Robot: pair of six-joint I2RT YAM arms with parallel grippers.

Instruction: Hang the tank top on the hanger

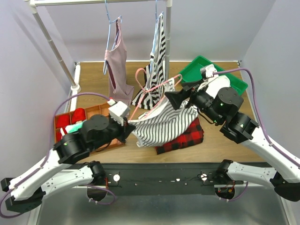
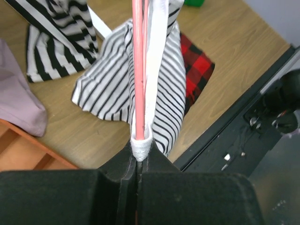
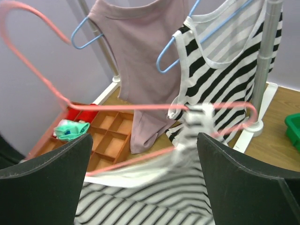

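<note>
The tank top point(image 1: 161, 125) hangs in a bunch over the table's middle, draped on the pink-red hanger point(image 1: 154, 91), whose hook points to the back. My left gripper point(image 1: 127, 127) is shut on the hanger's near corner, with the top's white strap edge pinched in as well. In the left wrist view the hanger point(image 2: 137, 70) and the tank top point(image 2: 110, 84) run up from the closed left gripper point(image 2: 139, 152). My right gripper point(image 1: 171, 100) is open, close to the hanger's far end. In the right wrist view the hanger point(image 3: 140, 107) and the blurred tank top point(image 3: 154, 201) lie between and beyond the open right gripper point(image 3: 145, 180).
A mauve top point(image 1: 117, 61) and a bold striped top point(image 1: 157, 61) hang on blue hangers from the rack point(image 1: 168, 37) at the back. A green bin point(image 1: 213, 75) sits back right, a red compartment tray point(image 1: 70, 119) at the left, and a red plaid cloth point(image 1: 185, 138) under the tank top.
</note>
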